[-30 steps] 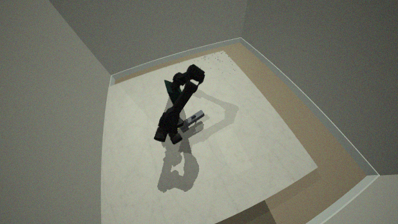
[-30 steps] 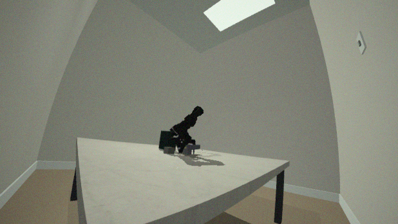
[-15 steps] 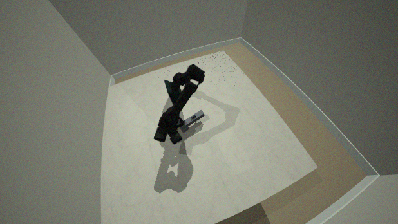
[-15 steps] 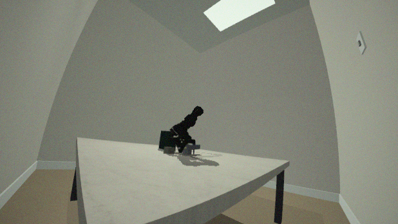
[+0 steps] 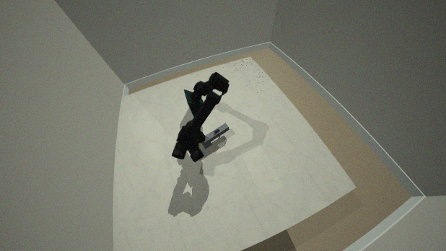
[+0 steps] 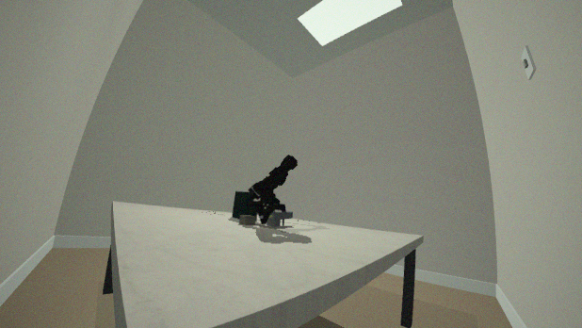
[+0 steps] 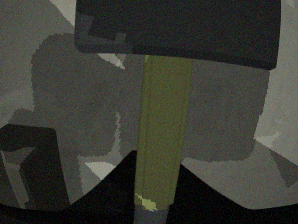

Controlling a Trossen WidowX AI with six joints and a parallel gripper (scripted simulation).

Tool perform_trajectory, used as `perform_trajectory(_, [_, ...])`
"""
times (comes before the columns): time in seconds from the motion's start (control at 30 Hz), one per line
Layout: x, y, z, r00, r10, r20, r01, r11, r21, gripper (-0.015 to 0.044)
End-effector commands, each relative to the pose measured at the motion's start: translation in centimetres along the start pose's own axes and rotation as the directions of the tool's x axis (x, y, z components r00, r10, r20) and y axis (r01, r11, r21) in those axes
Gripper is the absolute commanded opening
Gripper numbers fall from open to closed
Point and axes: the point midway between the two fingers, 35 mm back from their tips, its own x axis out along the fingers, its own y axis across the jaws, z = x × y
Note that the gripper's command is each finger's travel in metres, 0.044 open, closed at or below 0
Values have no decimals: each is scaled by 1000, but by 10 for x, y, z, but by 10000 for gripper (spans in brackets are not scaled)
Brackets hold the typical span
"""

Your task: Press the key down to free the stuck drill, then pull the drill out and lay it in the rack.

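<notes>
My gripper [image 6: 264,221] [image 7: 148,159] is low over the table and shut on a yellow-green bar that looks like the drill [image 7: 165,115]. Its grey end shows between the black fingers in the wrist view; its other end runs under a wide dark block [image 7: 180,27]. This seems to be the raised grey head of the drill [image 5: 222,128] [image 6: 285,215] beside the gripper. A small dark piece on top of the head may be the key [image 5: 216,131]. How deep the drill is stuck is hidden. I cannot make out the rack for certain.
A low grey block [image 6: 247,220] stands on the table [image 5: 289,173] [image 6: 198,264] to the left of the gripper in the exterior view. A dark green panel [image 5: 191,101] [image 6: 240,205] stands upright by the arm. A dark block [image 7: 52,165] shows at the wrist view's lower left.
</notes>
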Motion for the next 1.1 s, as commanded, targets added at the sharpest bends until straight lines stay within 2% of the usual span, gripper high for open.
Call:
perform_trajectory(0.0, [-1, -1, -5, 1000, -4, -4, 4, 1000, -2, 0])
perform_trajectory(1.07, [-4, -2, -50, 1000, -5, -7, 5, 1000, -3, 0])
